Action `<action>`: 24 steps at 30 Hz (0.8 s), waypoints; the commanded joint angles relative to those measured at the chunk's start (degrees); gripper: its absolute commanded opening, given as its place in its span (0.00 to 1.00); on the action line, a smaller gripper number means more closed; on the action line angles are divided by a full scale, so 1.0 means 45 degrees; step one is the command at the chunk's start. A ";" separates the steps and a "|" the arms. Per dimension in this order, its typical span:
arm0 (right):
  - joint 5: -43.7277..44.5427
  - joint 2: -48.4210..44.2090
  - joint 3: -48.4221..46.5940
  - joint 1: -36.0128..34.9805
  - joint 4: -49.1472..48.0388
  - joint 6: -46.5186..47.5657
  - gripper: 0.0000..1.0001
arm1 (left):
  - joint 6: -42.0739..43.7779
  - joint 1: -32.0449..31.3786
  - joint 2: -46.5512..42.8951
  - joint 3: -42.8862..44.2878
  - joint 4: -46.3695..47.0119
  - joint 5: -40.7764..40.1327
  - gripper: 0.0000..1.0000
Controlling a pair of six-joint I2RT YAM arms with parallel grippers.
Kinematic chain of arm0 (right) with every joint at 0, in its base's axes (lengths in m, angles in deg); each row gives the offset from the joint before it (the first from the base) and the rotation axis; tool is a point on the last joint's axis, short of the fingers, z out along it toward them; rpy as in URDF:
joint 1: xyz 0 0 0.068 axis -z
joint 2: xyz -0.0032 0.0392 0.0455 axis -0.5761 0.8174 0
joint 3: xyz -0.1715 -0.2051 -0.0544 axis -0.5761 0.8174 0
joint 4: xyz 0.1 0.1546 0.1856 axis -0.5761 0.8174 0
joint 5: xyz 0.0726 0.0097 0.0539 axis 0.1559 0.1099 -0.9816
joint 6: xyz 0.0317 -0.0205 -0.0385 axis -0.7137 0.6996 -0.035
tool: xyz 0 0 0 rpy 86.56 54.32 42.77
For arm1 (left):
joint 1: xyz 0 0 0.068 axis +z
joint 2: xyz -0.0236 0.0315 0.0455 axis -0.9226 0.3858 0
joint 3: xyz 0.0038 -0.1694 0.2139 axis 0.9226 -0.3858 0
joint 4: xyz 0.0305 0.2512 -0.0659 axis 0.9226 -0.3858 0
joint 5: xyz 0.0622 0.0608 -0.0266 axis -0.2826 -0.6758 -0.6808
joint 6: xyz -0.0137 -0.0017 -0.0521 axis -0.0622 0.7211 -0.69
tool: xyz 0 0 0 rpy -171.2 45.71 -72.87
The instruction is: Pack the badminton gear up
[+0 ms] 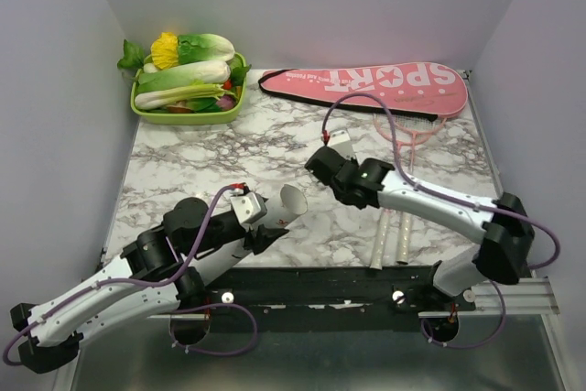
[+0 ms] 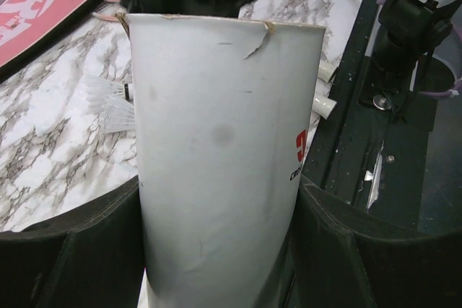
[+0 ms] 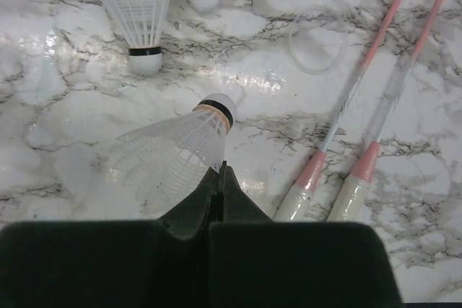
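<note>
The left gripper (image 2: 216, 257) is clamped round the white tube (image 2: 224, 128), holding it tilted above the marble table (image 1: 229, 148), its torn-rimmed mouth toward the right arm; the right gripper (image 3: 220, 178) pinches a shuttlecock (image 3: 177, 153) by its feather skirt, cork pointing away; two more shuttlecocks (image 3: 141, 16) lie beyond, the rackets (image 3: 375, 106) alongside. Loading looks like the step in hand; it should go cork first, in line with the tube, the mouth kept steady; release only once the skirt passes the rim.
</note>
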 commanded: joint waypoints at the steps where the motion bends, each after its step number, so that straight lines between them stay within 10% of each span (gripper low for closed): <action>1: -0.0363 -0.2168 -0.0638 -0.0078 0.1634 -0.0219 0.01 | 0.0261 0.0046 0.0380 -0.0027 0.0224 0.0693 0.00; 10: -0.4654 -0.7013 -0.1830 -0.0078 0.2671 0.2083 0.01 | 0.0379 0.0027 0.1923 -0.0007 0.0380 0.2666 0.00; 24: -1.2513 -0.7719 -0.3082 -0.0078 0.3414 0.3240 0.01 | 0.0340 -0.0325 0.2140 -0.0261 0.0810 0.3174 0.00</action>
